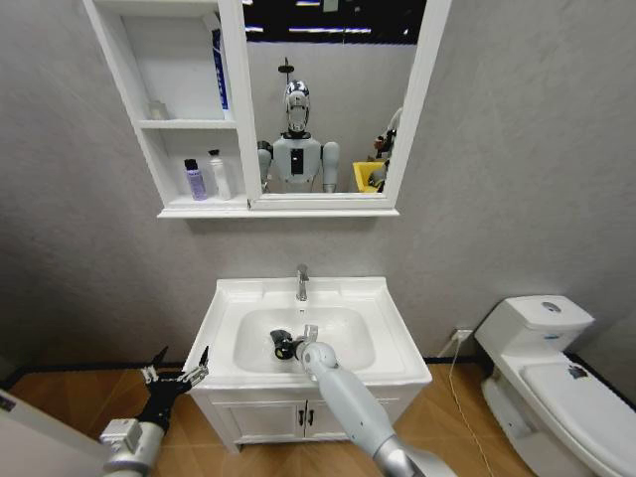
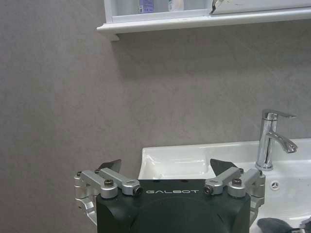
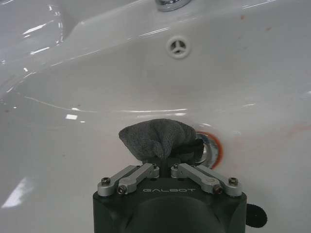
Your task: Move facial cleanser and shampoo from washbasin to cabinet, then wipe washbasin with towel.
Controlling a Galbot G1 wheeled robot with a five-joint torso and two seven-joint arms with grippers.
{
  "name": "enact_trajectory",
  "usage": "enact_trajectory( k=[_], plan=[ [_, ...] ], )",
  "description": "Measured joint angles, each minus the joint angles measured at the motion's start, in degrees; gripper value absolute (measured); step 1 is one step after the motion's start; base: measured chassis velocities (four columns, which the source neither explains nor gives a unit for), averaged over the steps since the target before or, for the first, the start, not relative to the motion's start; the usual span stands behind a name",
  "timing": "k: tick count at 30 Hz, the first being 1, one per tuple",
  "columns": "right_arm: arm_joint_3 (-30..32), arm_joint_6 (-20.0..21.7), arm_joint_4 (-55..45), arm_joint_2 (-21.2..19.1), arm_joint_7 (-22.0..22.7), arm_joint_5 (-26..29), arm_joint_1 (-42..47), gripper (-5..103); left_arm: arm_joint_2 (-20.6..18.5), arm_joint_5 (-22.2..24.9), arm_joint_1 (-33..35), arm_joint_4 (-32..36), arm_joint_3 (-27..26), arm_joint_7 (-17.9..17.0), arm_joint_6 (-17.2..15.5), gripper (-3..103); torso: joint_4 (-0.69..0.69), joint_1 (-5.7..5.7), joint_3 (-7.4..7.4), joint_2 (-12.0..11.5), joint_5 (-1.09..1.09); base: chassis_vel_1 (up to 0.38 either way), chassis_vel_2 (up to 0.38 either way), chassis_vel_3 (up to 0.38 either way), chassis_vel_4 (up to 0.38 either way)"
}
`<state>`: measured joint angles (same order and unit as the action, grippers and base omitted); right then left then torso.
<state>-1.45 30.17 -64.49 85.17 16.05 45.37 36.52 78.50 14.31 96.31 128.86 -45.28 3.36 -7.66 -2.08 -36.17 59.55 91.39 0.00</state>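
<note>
The white washbasin (image 1: 388, 343) tops a low vanity below the cabinet (image 1: 149, 124) with its open shelves. Down in the bowl, my right gripper (image 1: 289, 346) is shut on the dark grey towel (image 3: 154, 137), pressing it against the basin floor right beside the round drain (image 3: 212, 147). A purple bottle (image 1: 195, 180) and a white bottle (image 1: 219, 175) stand on the lowest shelf, and a blue tube (image 1: 218, 70) leans higher up; I cannot tell which is the facial cleanser or the shampoo. My left gripper (image 1: 175, 370) hangs open, holding nothing, left of the vanity.
The chrome tap (image 1: 301, 283) rises at the back of the basin, with the overflow hole (image 3: 178, 47) below it. A mirror (image 1: 328, 99) adjoins the shelves. A white toilet (image 1: 556, 373) stands on the right. Wooden floor (image 1: 60, 393) lies left of the vanity.
</note>
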Motion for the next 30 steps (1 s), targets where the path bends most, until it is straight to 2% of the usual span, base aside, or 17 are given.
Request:
enact_trajectory(
  k=[4,6,10,12,13,17,19,21,24,25,30],
  plan=[
    [0.3,1.7,-2.0,-2.3,2.1,1.4,0.1,5,0.0,0.0,0.0,0.0,0.0,0.0,0.0,100,0.00,0.00,0.00,0.0,0.00,0.000,0.000,0.000,0.000],
    [0.9,2.4,-4.1,-4.9,3.9,1.4,0.3,5,0.0,0.0,0.0,0.0,0.0,0.0,0.0,100,-0.01,0.00,0.00,0.0,0.01,0.000,0.000,0.000,0.000],
    [1.1,2.6,-5.3,-6.4,5.2,1.3,0.5,5,0.0,0.0,0.0,0.0,0.0,0.0,0.0,100,-0.01,0.00,0.00,0.0,0.01,0.000,0.000,0.000,0.000],
    [1.3,2.5,-7.1,-9.0,6.0,-0.2,1.1,5,0.0,0.0,0.0,0.0,0.0,0.0,0.0,100,0.01,0.00,0.00,0.0,0.00,0.000,0.000,0.000,0.000],
    [1.3,2.5,-7.1,-9.0,6.0,-0.2,1.1,5,0.0,0.0,0.0,0.0,0.0,0.0,0.0,100,0.01,0.00,0.00,0.0,0.00,0.000,0.000,0.000,0.000],
    [1.4,1.5,-4.4,-7.7,5.2,-1.6,0.8,5,0.0,0.0,0.0,0.0,0.0,0.0,0.0,100,0.00,0.00,0.00,0.0,0.01,0.000,0.000,0.000,0.000],
    [0.5,0.0,0.1,-3.9,3.8,-3.5,-0.4,5,0.0,0.0,0.0,0.0,0.0,0.0,0.0,100,-0.01,0.00,0.00,0.0,-0.01,0.000,0.000,0.000,0.000],
    [0.2,-0.4,1.1,-2.8,3.3,-3.9,-0.7,5,0.0,0.0,0.0,0.0,0.0,0.0,0.0,100,-0.02,0.00,0.00,0.0,-0.01,0.000,0.000,0.000,0.000],
    [-0.5,-0.9,2.5,-0.9,2.3,-3.9,-1.4,5,0.0,0.0,0.0,0.0,0.0,0.0,0.0,100,-0.04,-0.01,0.00,0.0,-0.01,0.000,0.000,0.000,0.000],
    [-1.5,-1.2,3.5,1.4,1.7,-3.2,-2.2,5,0.0,0.0,0.0,0.0,0.0,0.0,0.0,100,-0.04,-0.01,0.00,0.0,0.00,0.000,0.000,0.000,0.000],
    [-2.2,-1.3,4.2,3.5,1.7,-2.9,-3.0,5,0.0,0.0,0.0,0.0,0.0,0.0,0.0,100,-0.05,0.00,0.00,0.0,0.00,0.000,0.000,0.000,0.000]
  ],
)
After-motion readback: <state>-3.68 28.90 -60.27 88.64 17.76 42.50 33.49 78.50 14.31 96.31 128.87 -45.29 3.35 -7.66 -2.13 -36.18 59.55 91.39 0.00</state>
